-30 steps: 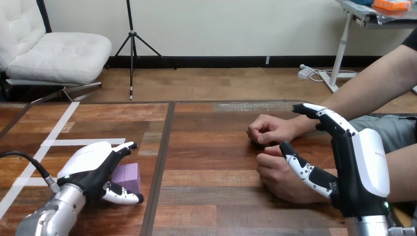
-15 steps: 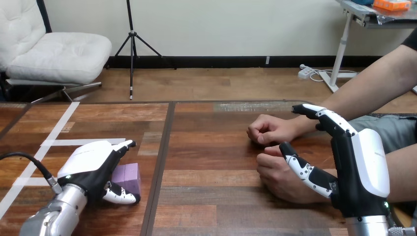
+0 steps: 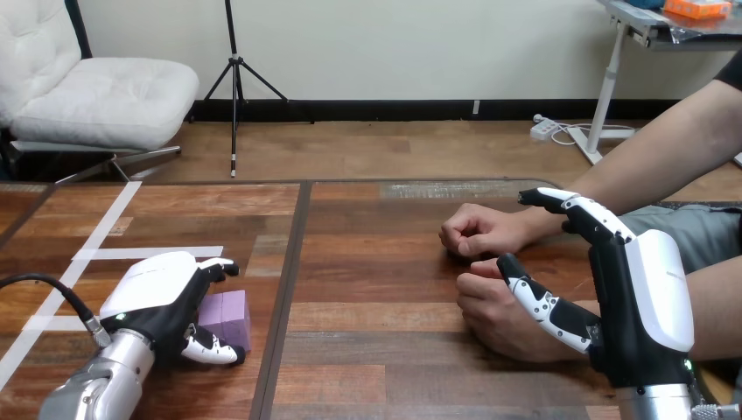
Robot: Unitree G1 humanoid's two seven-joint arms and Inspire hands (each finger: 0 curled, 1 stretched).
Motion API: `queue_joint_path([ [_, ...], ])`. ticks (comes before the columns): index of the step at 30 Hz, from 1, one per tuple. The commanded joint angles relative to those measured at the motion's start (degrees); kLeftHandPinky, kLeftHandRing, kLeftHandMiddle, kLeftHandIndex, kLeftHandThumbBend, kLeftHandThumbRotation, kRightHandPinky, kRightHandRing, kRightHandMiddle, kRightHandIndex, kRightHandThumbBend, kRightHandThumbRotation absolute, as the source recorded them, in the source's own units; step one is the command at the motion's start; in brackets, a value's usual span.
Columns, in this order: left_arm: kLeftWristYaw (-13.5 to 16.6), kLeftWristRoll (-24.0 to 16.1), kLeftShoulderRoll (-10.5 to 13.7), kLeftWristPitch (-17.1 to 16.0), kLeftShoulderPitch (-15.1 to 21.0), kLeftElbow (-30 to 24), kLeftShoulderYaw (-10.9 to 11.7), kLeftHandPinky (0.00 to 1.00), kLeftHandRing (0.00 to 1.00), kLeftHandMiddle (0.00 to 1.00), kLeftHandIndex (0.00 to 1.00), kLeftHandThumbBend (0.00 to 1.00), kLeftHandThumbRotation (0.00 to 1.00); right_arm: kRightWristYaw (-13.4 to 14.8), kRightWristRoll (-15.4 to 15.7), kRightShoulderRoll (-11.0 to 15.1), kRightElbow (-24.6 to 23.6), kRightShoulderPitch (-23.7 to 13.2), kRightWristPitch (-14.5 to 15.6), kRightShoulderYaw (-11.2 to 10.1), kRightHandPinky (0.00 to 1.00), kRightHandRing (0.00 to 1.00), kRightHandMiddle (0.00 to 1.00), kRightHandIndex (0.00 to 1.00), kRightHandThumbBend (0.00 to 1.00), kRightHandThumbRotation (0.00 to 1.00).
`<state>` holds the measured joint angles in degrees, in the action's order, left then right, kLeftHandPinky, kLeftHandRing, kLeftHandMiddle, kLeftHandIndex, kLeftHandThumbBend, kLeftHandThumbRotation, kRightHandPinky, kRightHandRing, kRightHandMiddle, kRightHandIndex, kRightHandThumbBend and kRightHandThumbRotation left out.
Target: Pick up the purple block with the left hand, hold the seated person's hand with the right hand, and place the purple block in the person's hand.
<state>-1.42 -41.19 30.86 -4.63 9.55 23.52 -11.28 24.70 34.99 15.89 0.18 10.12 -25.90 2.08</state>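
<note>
Dark wooden plank table (image 3: 376,262), marked with white tape lines (image 3: 149,253) toward nine o'clock. Small purple block (image 3: 229,311) lying at eight o'clock, near the front edge. At three o'clock, a person's two loosely curled hands resting on the wood, farther hand (image 3: 477,229) just beyond nearer hand (image 3: 494,311).

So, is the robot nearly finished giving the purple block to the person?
Not yet. Only reaching is done. The left hand curls round the small purple block, which sits on the wooden table. The right hand is open beside the person's nearer closed hand. Lifting, holding, placing remain.
</note>
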Motion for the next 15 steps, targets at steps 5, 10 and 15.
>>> queue_joint_path([
  [5, 1.4, -0.7, -0.3, 0.7, 4.8, 2.0, -1.9, 0.61, 0.68, 0.73, 0.75, 0.8, 0.0, -0.5, 0.2, 0.6, -3.1, -1.7, -0.1, -0.9, 0.68, 0.75, 0.75, 0.71, 0.46, 0.19],
  [10, 1.5, 0.1, -0.6, 0.0, 5.4, 3.4, -2.2, 0.59, 0.66, 0.7, 0.73, 0.79, 0.0, -0.7, 0.4, 0.6, -3.3, -1.6, 0.2, -1.0, 0.68, 0.76, 0.75, 0.71, 0.46, 0.19],
  [15, 1.7, 0.9, -0.8, -0.6, 5.7, 4.5, -2.3, 0.58, 0.64, 0.69, 0.72, 0.78, 0.0, -0.7, 0.3, 0.7, -3.2, -1.6, 0.0, -1.1, 0.67, 0.75, 0.75, 0.71, 0.46, 0.19],
])
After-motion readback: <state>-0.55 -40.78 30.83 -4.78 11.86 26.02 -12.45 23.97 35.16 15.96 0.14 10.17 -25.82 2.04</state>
